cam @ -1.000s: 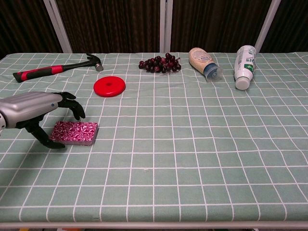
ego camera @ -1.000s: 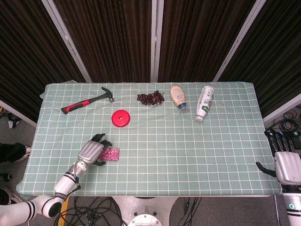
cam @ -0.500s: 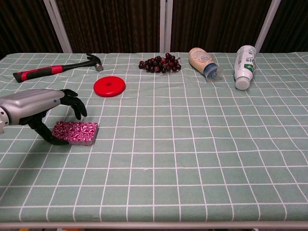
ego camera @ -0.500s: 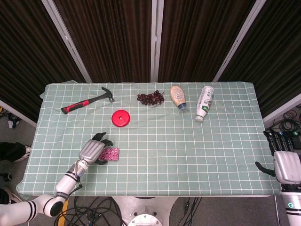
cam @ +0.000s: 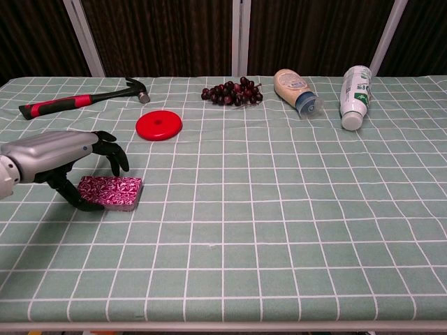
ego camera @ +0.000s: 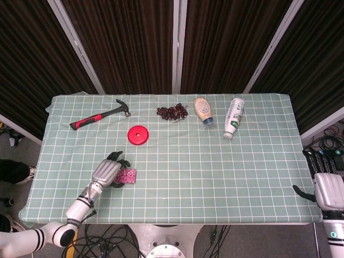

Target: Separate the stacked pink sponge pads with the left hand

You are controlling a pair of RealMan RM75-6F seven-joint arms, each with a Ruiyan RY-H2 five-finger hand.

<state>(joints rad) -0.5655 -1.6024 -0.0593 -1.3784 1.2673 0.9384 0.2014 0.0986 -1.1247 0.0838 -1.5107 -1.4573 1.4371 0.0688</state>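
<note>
Sponge pads [cam: 110,192]: 1 stack, left robot hand [cam: 66,155] arched over w/ fingers spread

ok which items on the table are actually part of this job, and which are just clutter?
In the job:
- pink sponge pads, stacked near the table's left front
- left hand, fingers curled over the pads

Lying about:
- hammer
- red disc
- grapes
- sauce bottle, on its side
- white bottle, on its side
- right hand, idle at the table's right edge
</note>
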